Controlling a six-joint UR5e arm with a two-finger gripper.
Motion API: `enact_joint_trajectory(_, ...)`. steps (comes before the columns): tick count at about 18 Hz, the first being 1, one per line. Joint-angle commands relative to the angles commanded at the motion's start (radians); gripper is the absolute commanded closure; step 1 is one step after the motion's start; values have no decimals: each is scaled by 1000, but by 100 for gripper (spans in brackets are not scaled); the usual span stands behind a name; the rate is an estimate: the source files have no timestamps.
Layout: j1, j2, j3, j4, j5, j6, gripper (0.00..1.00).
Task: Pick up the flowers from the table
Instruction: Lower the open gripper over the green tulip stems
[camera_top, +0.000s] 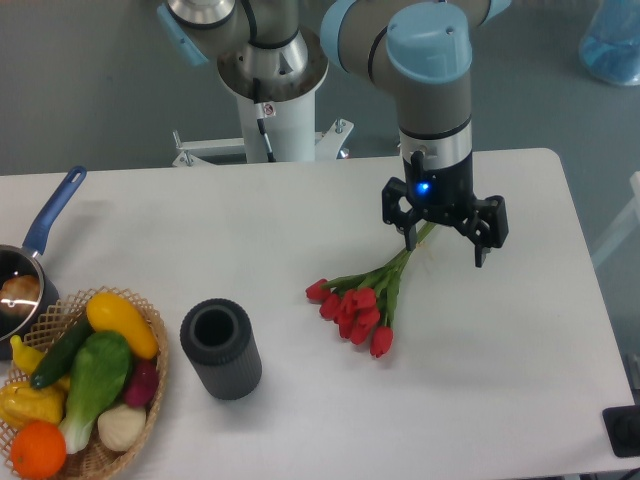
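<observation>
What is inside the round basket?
The basket holds toy vegetables: a yellow squash, a green leafy one and an orange. Whatever lies underneath them is covered.

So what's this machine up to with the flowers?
A robot arm has its gripper open over the stem end of a bunch of red flowers lying on the white table. The fingers hang well above the stems; nothing is grasped or lifted yet. Nearby sit a dark cylinder, a basket of vegetables and a blue-handled pot, all untouched.

Smooth matt white table (250, 230), woven wicker basket (150, 385) at lower left, matt dark ribbed cylinder (220, 350), plastic-looking red flowers (355, 305).
</observation>
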Motion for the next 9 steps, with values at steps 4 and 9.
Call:
enact_joint_trajectory(4,2,2,-2,0,2,12,0)
enact_joint_trajectory(9,0,11,-69,50,3,8,0)
